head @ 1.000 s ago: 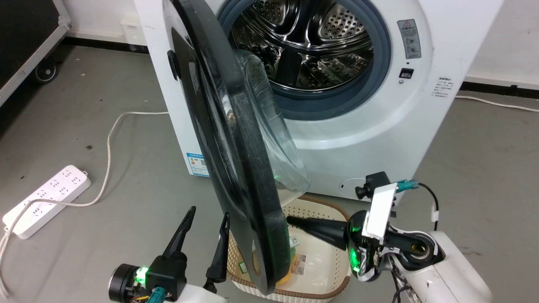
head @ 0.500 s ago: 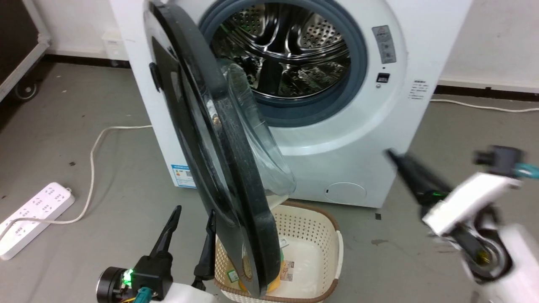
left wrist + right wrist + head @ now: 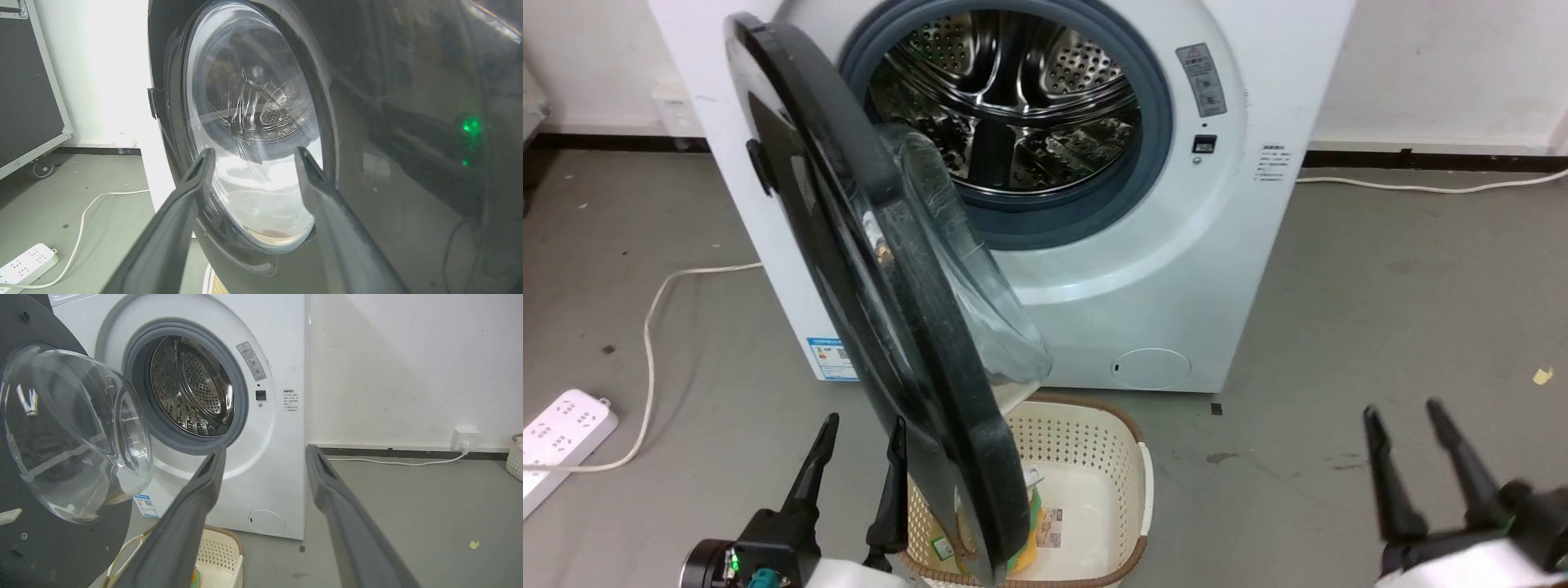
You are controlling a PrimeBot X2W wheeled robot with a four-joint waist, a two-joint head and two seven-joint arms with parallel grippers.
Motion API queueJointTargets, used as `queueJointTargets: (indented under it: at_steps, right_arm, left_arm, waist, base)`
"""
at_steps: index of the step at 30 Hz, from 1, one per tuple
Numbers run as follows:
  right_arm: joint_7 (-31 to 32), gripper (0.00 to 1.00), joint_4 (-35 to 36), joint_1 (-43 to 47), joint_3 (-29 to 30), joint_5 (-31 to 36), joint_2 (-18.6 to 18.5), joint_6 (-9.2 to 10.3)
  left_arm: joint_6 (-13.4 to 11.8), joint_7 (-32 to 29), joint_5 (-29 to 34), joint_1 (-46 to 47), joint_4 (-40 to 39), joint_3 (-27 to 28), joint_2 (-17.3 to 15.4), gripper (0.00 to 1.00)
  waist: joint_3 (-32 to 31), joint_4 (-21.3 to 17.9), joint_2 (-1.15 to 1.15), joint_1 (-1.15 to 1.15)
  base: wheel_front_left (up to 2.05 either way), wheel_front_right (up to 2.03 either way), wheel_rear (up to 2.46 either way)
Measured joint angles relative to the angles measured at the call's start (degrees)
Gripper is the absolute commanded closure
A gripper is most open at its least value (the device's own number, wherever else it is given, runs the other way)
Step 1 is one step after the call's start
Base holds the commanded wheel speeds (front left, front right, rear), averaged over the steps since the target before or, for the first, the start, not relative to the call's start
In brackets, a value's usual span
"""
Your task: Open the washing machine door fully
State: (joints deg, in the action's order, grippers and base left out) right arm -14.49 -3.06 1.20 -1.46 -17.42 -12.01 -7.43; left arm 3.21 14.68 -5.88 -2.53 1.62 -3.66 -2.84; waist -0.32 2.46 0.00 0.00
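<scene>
The washing machine door (image 3: 907, 327) stands wide open, seen nearly edge-on down the middle left of the head view, its clear glass bowl (image 3: 968, 286) bulging toward the steel drum (image 3: 1013, 98) at upper centre; its lower rim hangs over a cream basket (image 3: 1137, 482) on the floor at bottom centre; the opening is uncovered, the door has not folded back against the white machine body (image 3: 1217, 269), yet the right gripper has drawn back from it, so I judge the task done

The left gripper (image 3: 864, 420) sits at lower left of the head view, fingers spread and empty, just beside the door's glossy outer face, which its wrist view shows close ahead; whether a finger touches the face I cannot tell; the right gripper (image 3: 1401, 408) is at lower right, fingers also apart and holding nothing, well apart from the door, its wrist view looking at the bowl side

The next move likely calls for no further push on the door, which can stay where it is; the right gripper can keep away and the left gripper close empty
</scene>
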Motion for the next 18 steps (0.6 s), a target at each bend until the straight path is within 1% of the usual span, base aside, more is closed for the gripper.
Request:
queueJointTargets:
  at_steps: [3,5,8,12,13,14,18]
  right_arm:
    - [-0.24,0.00,1.87,3.00,1.00,3.49,3.87,0.00]
    - [-0.25,0.00,3.42,4.32,0.89,5.45,5.35,0.00]
    - [-0.25,0.00,4.24,5.52,0.01,7.00,6.68,0.00]
    - [-0.25,0.00,4.41,6.37,-0.58,8.03,7.43,0.00]
    - [-0.25,0.00,4.38,6.53,-0.65,8.26,7.58,0.00]
    - [-0.25,0.00,4.38,6.54,-0.70,8.43,7.71,0.00]
    - [-0.25,0.00,4.47,6.53,-1.03,8.49,8.01,0.00]
  left_arm:
    - [0.02,0.00,0.23,-0.52,0.21,0.19,0.01,0.00]
    - [0.10,0.00,0.24,-0.98,0.32,0.31,0.02,0.00]
    - [0.47,0.00,0.24,-1.09,0.38,0.47,0.01,0.00]
    - [0.49,0.00,0.21,-1.09,0.47,0.60,0.02,0.00]
    - [0.49,0.00,0.02,-1.09,0.68,0.60,0.01,0.37]
    - [0.49,0.00,-0.13,-1.10,0.81,0.58,0.02,1.00]
    - [0.51,0.00,-0.44,-1.13,0.91,0.43,0.02,1.00]
  waist:
    - [-0.13,-0.44,0.00,0.00]
    - [-0.18,-0.62,0.00,0.00]
    - [-0.29,-0.79,0.00,0.00]
    - [-0.40,-0.81,0.00,0.00]
    - [-0.44,-0.80,0.00,0.00]
    - [-0.49,-0.79,0.00,0.00]
    - [-0.55,-0.70,0.00,0.00]
  base:
    - [0.00,0.00,0.00]
    - [0.00,0.00,0.00]
    - [0.00,0.00,0.00]
    - [0.00,0.00,0.00]
    - [0.00,0.00,0.00]
    - [0.00,0.00,0.00]
    - [0.00,0.00,0.00]
